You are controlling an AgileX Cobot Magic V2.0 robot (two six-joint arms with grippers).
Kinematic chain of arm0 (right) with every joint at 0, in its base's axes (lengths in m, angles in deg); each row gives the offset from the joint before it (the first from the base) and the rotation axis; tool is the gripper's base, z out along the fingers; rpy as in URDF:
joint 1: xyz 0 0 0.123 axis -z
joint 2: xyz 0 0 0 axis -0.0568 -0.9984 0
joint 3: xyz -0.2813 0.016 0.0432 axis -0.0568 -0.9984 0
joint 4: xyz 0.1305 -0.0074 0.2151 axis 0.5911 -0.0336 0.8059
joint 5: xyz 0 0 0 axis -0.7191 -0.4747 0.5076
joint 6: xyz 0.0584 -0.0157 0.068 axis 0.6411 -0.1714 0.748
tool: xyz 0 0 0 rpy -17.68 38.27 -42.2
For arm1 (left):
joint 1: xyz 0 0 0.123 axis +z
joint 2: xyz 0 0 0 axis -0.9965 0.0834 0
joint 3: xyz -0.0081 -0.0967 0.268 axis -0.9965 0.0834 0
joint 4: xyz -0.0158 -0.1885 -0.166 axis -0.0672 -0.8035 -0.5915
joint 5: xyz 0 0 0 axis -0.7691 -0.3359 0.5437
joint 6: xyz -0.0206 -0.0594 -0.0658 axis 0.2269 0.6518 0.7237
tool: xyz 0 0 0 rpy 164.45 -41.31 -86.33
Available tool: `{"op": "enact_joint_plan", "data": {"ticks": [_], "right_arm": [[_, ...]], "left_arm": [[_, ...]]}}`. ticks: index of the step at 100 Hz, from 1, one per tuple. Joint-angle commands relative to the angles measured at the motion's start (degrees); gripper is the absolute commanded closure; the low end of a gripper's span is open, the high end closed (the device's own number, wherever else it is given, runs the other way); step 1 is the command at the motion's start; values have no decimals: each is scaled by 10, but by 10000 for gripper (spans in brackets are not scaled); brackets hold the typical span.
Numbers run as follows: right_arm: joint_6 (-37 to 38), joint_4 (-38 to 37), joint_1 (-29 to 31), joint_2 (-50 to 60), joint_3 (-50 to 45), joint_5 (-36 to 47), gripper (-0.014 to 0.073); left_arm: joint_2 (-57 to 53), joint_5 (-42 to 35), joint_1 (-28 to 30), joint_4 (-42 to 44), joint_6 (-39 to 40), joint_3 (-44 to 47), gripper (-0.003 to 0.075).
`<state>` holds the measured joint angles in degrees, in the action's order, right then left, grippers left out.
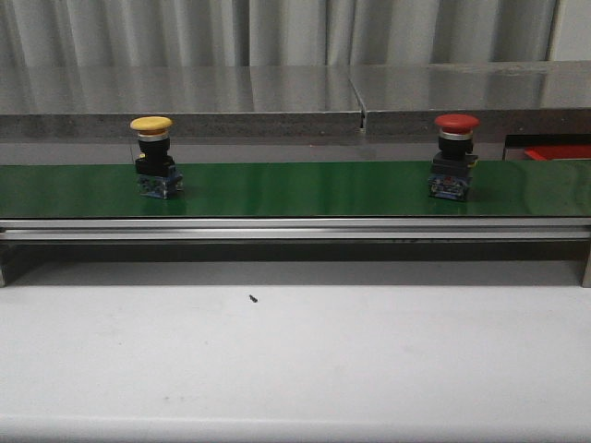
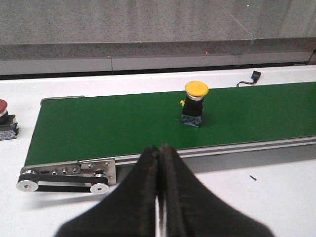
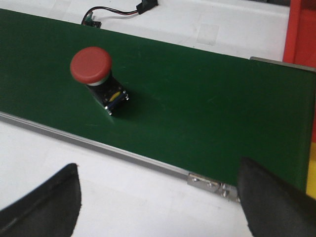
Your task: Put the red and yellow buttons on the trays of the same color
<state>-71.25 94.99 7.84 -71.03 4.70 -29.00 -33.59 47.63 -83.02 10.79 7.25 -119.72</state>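
The left gripper (image 2: 159,197) has its two dark fingers (image 2: 143,197) pressed flat together along their whole visible length, with only a thin seam between them and nothing caught in that seam; it hangs over the white table (image 2: 276,197) on the near side of the green conveyor belt (image 2: 113,123), touching neither. The right gripper (image 3: 158,197) is spread wide, its fingers (image 3: 47,205) standing well apart at either side of the right wrist view, empty, above the white surface and the belt's metal edge rail (image 3: 148,163). The yellow button (image 1: 152,157) stands upright on the belt toward the robot's left, its mushroom cap up and its black and blue body resting on the green surface; in the left wrist view it sits beyond the closed fingertips, well apart from them. The red button (image 1: 454,157) stands upright on the belt toward the robot's right, and in the right wrist view it lies beyond the open fingers, clear of both. A second red button (image 2: 6,120) rests on the white table off the belt's end. A red tray (image 1: 559,151) shows at the far right behind the belt.
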Motion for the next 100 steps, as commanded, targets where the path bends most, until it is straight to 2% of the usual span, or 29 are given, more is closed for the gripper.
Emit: {"op": "enact_joint_plan", "data": {"ticks": [1,21,42,86,93,100], "right_arm": [[-17,2,-13,-33,47,23,-42],[-17,-30,-55,-123,100,40,-42],[-17,-32,-70,-190,141,32,-42],[-17,-32,-75,-236,174,47,-38],[-17,-32,-75,-238,174,49,3],[-17,-32,-75,-238,174,50,116]], "left_arm": [[1,-42,-4,-17,2,-15,739],[1,-42,-4,-17,2,-15,739],[1,-42,-4,-17,2,-15,739],[1,-42,-4,-17,2,-15,739],[1,-42,-4,-17,2,-15,739],[1,-42,-4,-17,2,-15,739]]}}
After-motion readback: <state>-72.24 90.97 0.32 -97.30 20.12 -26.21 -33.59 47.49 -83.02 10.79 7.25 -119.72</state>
